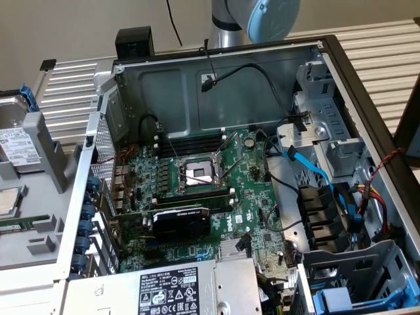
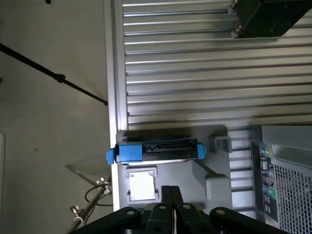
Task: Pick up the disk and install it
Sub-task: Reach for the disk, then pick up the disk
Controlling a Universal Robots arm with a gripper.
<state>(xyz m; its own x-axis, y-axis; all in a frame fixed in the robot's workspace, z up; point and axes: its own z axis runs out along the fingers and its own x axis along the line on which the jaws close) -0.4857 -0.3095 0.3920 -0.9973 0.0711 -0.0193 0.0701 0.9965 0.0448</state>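
Heads up: your disk (image 1: 18, 141) stands on edge in the grey holder (image 1: 42, 233) at the exterior view's left, outside the case (image 1: 197, 85), with the processor chip (image 1: 6, 200) just beside it. Your gripper (image 2: 170, 190) hovers above that holder, clenched on nothing. Drop like that and you'd probably jab the disk or chip. Labels on the disk and the power supply (image 1: 197, 289): print's too small to read.

disk (image 1: 9, 119) | cut by exterior view's left edge; label (image 1: 20, 149) print unreadable
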